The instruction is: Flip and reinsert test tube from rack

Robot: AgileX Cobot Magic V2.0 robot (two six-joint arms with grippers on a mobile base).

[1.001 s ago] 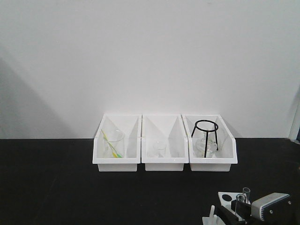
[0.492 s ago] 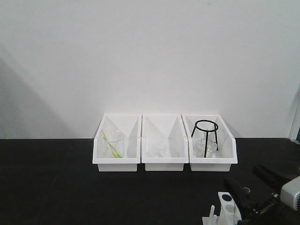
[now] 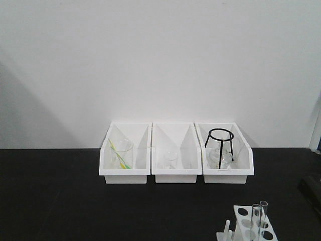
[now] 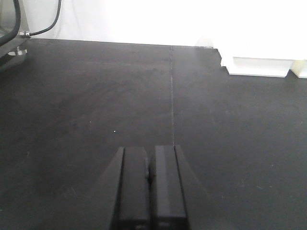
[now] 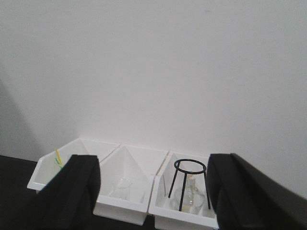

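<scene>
Tube's standing in the rack at 5 o'clock, and neither of your grippers is holding anything.

In the front view your rack [image 3: 249,225] sits on the black surface [image 3: 100,201] at 5 o'clock, with the clear tube [image 3: 260,217] upright in a hole on its right side. Three bins [image 3: 175,173] line the wall around 12. Your left gripper [image 4: 149,184] has its fingers pressed together on nothing, low over bare surface. Your right gripper [image 5: 153,191] has its fingers spread wide, pointed at the bins; the black tripod [image 5: 189,184] in the right bin shows between them.
</scene>
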